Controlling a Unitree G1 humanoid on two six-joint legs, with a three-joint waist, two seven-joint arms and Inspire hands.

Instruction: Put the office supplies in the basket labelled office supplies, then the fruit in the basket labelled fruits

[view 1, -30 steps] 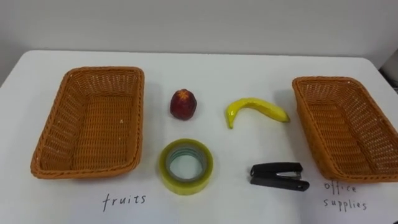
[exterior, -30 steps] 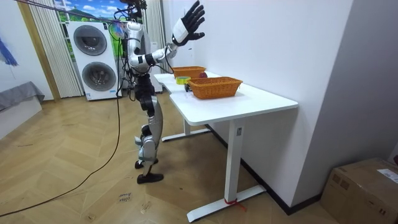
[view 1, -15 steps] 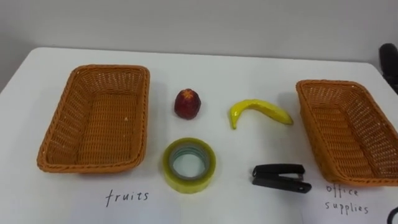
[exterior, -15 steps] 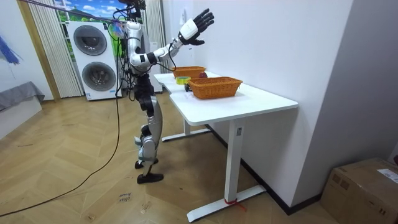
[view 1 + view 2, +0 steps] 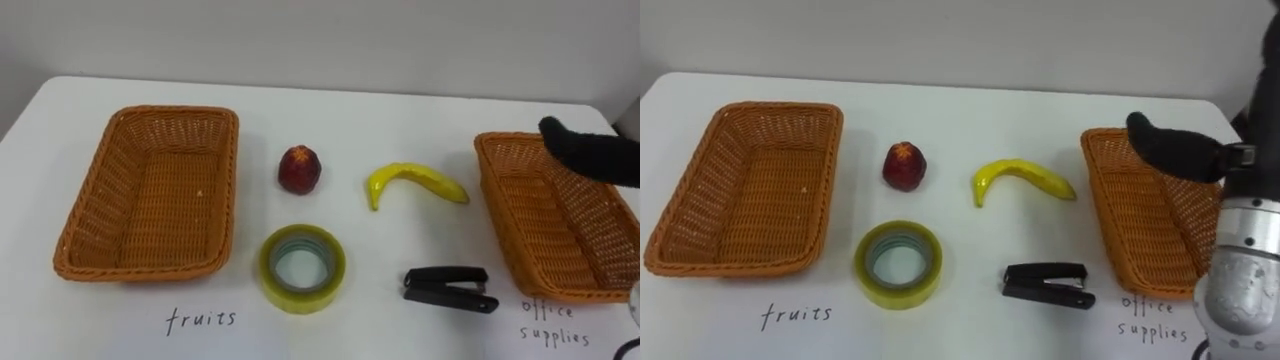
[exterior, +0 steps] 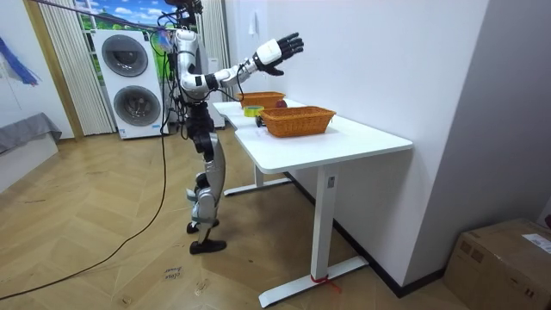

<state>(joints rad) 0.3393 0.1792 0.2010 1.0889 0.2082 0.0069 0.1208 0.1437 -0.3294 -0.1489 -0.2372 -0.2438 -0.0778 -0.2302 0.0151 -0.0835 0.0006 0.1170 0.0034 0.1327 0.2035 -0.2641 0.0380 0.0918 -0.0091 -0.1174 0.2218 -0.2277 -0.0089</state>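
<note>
- Across the white desk (image 5: 400, 110), four loose items lay in two short rows between two baskets, apparently set out within the robot's reach for sorting.
- Toward the desk's left edge sat a rectangular woven wicker basket (image 5: 175, 110), with nothing in it; a handwritten label (image 5: 200, 320) at the near edge assigned it to fruit.
- Toward the right edge sat a matching brown wicker basket (image 5: 540, 220), equally bare inside, with its own handwritten note (image 5: 550, 320) marking it for office supplies.
- A dark red rounded fruit (image 5: 300, 169) and a curved yellow banana (image 5: 415, 180) occupied the farther row at mid-desk, well apart from each other and touching neither basket.
- A yellowish roll of clear tape (image 5: 300, 296) lay flat and a black stapler (image 5: 450, 288) lay on its side nearer the front edge, the stapler just beside the right-hand basket.
- The robot's black-fingered right hand (image 5: 590, 155) hovered above the far end of that basket, holding nothing; the room view showed its fingers straight and spread.
- Judging by that pose, no item had been picked, and the whole sort remained to be done.
</note>
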